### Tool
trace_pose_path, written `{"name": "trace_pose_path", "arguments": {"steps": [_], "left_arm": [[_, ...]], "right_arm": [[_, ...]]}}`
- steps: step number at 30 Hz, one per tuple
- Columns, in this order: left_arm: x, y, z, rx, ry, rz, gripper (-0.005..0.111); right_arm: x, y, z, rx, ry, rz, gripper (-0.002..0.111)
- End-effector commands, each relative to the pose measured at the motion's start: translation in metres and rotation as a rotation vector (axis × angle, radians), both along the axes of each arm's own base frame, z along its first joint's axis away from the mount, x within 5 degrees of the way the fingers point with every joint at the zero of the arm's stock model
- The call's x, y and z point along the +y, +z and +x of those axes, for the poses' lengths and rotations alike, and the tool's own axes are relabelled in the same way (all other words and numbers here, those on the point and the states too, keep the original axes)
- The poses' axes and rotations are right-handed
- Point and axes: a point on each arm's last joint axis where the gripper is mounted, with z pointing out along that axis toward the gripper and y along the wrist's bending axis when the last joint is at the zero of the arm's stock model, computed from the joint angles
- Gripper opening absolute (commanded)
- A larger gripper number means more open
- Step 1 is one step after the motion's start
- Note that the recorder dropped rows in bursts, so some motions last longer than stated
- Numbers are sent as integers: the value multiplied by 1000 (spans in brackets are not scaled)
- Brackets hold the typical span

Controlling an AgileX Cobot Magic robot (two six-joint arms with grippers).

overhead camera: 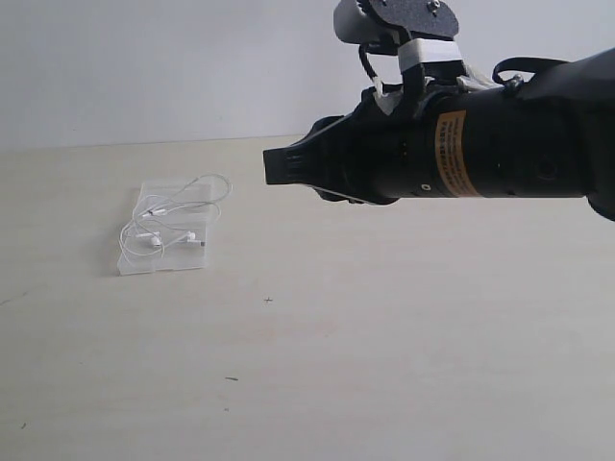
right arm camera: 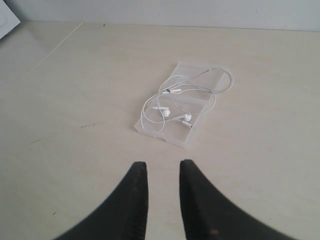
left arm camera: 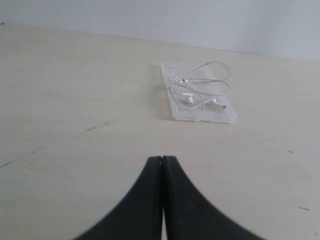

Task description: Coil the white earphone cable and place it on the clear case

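The clear case (overhead camera: pixel 163 262) lies flat on the pale table, left of centre in the exterior view. The white earphone cable (overhead camera: pixel 159 209) rests on top of it in loose loops, earbuds near the case's front end. Both wrist views show the same: the cable (left arm camera: pixel 190 99) on the case (left arm camera: pixel 200 116), and the cable (right arm camera: pixel 162 111) on the case (right arm camera: pixel 177 136). My left gripper (left arm camera: pixel 162 158) is shut and empty, well short of the case. My right gripper (right arm camera: pixel 162 167) is open with nothing between its fingers, raised off the table, apart from the case. The right gripper (overhead camera: pixel 277 165) fills the exterior view's upper right.
The beige table (overhead camera: pixel 384 336) carries a few small dark specks. A pale wall stands behind it. The corner of a white object (right arm camera: pixel 6 20) shows at the edge of the right wrist view. The right arm's black body (overhead camera: pixel 480 154) blocks part of the exterior view.
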Motion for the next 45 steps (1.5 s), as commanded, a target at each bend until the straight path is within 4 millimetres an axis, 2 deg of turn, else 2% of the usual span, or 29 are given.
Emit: {"name": "trace_pose_path", "arguments": {"steps": [1, 20, 25, 29, 31, 34, 40, 45], "left_arm": [[0, 0, 0, -10, 1, 8, 0], [0, 0, 0, -10, 1, 8, 0], [0, 0, 0, -10, 1, 8, 0], [0, 0, 0, -10, 1, 8, 0], [0, 0, 0, -10, 1, 8, 0], [0, 0, 0, -10, 1, 8, 0], [0, 0, 0, -10, 1, 8, 0], [0, 0, 0, -10, 1, 8, 0]], "right_arm": [[-2, -2, 1, 0, -5, -11, 23], [-2, -1, 1, -7, -9, -13, 23], [-11, 26, -12, -108, 33, 16, 23], [-32, 50, -32, -281, 59, -25, 23], [-47, 48, -41, -292, 38, -30, 23], [-80, 40, -60, -306, -33, -28, 23], [-141, 6, -108, -358, -228, -35, 23], [-170, -6, -145, -490, -366, 5, 23]]}}
